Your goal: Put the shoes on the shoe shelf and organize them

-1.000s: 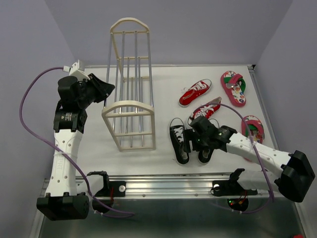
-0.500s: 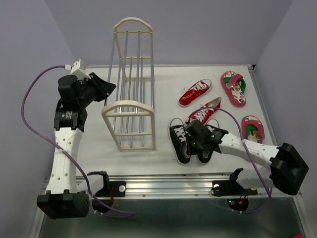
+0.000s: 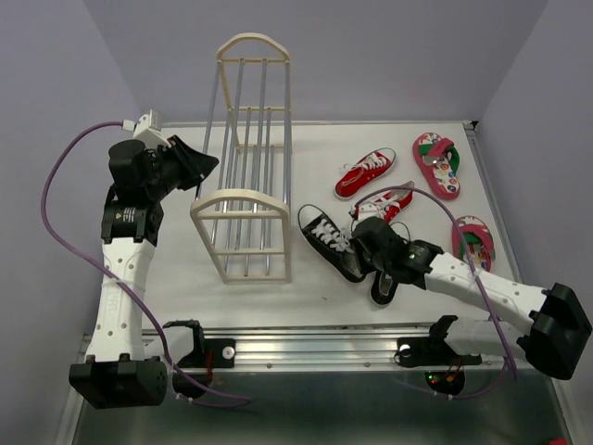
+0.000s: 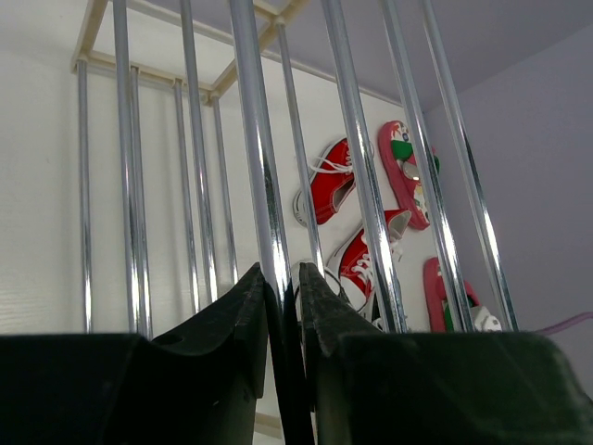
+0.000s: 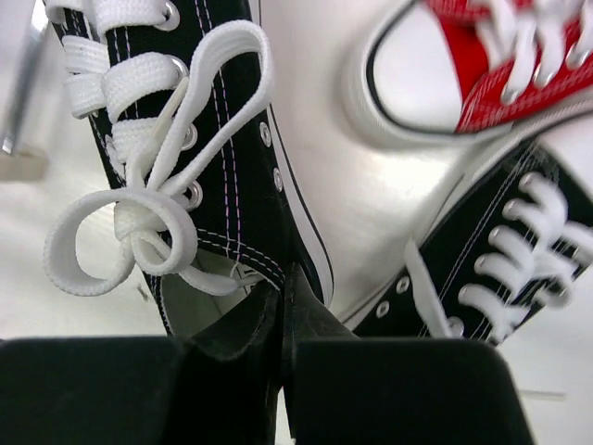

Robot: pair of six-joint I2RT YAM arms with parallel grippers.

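The shoe shelf (image 3: 239, 196) stands left of centre. My left gripper (image 3: 204, 165) is shut on one of its grey rods (image 4: 256, 139), which runs between the jaws (image 4: 281, 274). My right gripper (image 3: 360, 253) is shut on the collar of a black sneaker (image 3: 324, 235), pinching its side wall (image 5: 283, 284); the shoe lies at an angle, toe pointing toward the shelf. The second black sneaker (image 3: 384, 286) lies just right of it. Two red sneakers (image 3: 364, 173) (image 3: 385, 205) lie behind, and two flip-flops (image 3: 436, 164) (image 3: 474, 243) at the right.
The nearer red sneaker's white toe (image 5: 417, 93) lies close beside the held shoe. A purple cable (image 3: 435, 206) arcs over the right arm. A metal rail (image 3: 306, 345) runs along the table's near edge.
My right gripper has shut on the black sneaker and swung it left, so it is now angled toward the shelf. The shelf's top has shifted slightly right. The left grip is unchanged.
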